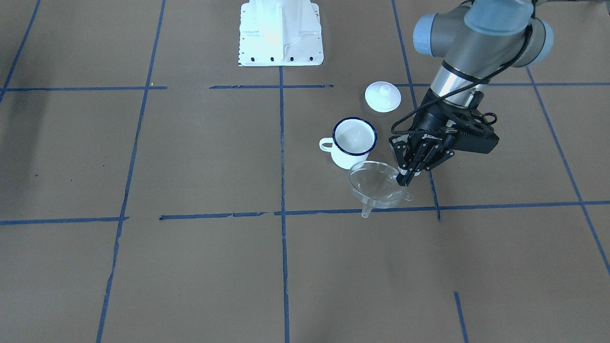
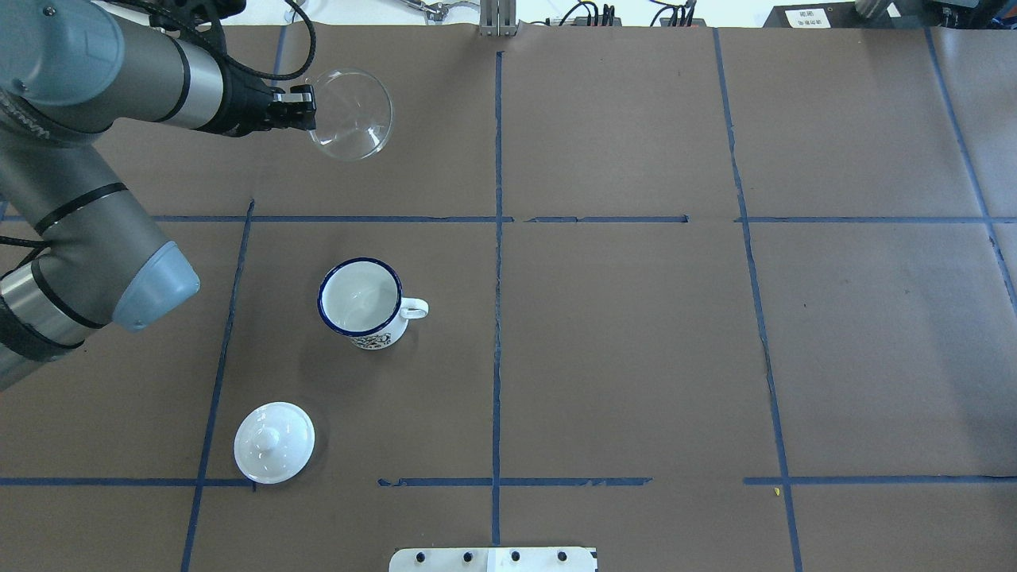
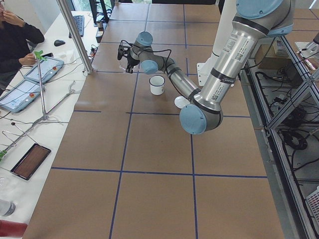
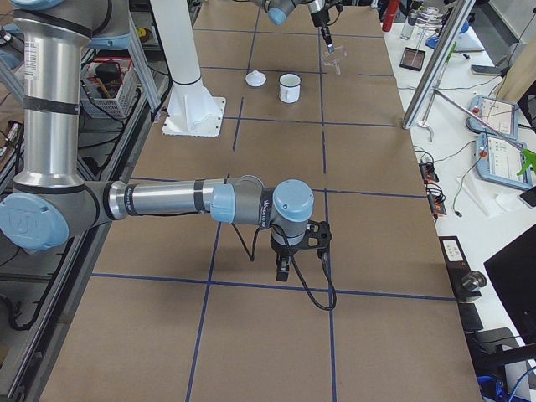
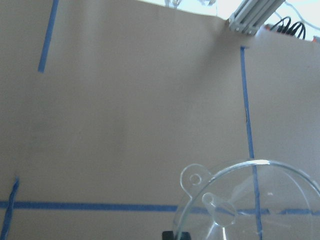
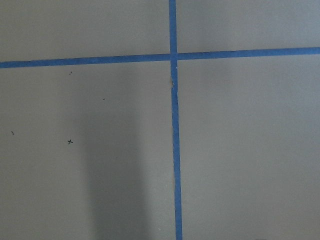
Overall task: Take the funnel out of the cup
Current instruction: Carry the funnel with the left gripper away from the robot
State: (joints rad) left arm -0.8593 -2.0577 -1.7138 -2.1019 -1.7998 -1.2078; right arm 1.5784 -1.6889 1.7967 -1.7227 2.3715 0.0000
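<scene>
My left gripper point(image 1: 405, 178) is shut on the rim of the clear funnel point(image 1: 374, 186) and holds it upright, spout down, apart from the cup. In the overhead view the gripper point(image 2: 306, 111) holds the funnel point(image 2: 349, 115) well beyond the cup point(image 2: 361, 298), near the table's far side. The white mug with the dark blue rim point(image 1: 345, 159) stands upright and empty. The left wrist view shows the funnel's rim, tab loop and spout point(image 5: 250, 200). My right gripper point(image 4: 283, 272) points down over bare table, far from both; it is open.
A white knobbed lid point(image 2: 274, 442) lies on the table between the cup and the robot base point(image 1: 281, 33). Blue tape lines cross the brown table. A person and tablets are beside the table's far edge point(image 3: 20, 40).
</scene>
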